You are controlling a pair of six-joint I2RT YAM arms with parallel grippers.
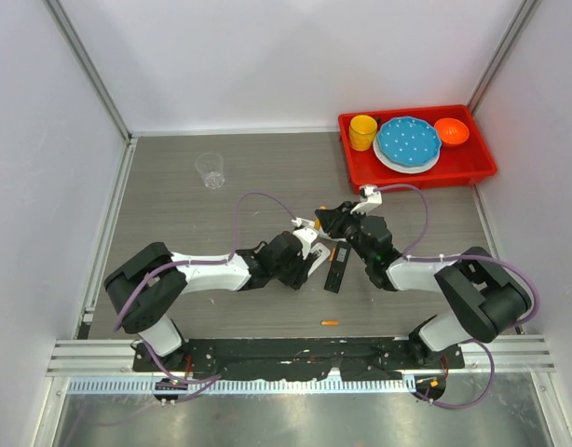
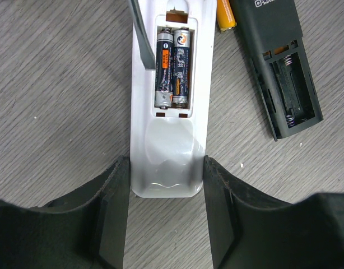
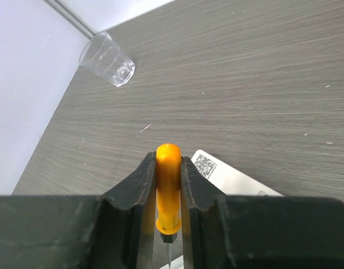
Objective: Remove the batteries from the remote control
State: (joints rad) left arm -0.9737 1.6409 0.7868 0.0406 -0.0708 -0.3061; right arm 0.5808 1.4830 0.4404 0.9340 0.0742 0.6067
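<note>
A white remote (image 2: 167, 162) lies back-up with its battery bay open. Two dark batteries (image 2: 172, 70) sit side by side in the bay. My left gripper (image 2: 166, 163) is shut on the remote's near end, a finger against each side. My right gripper (image 3: 168, 159) is shut on an orange-handled pointed tool (image 3: 168, 190). The tool's grey blade (image 2: 143, 39) hangs in the air above the remote. An orange battery (image 2: 227, 14) lies next to the remote's far end. Another orange battery (image 1: 331, 322) lies near the table's front.
A black remote (image 2: 281, 67) with an empty open bay lies just right of the white one. A clear cup (image 1: 210, 169) stands at the back left. A red tray (image 1: 463, 172) at the back right holds a yellow cup, a blue plate and an orange bowl.
</note>
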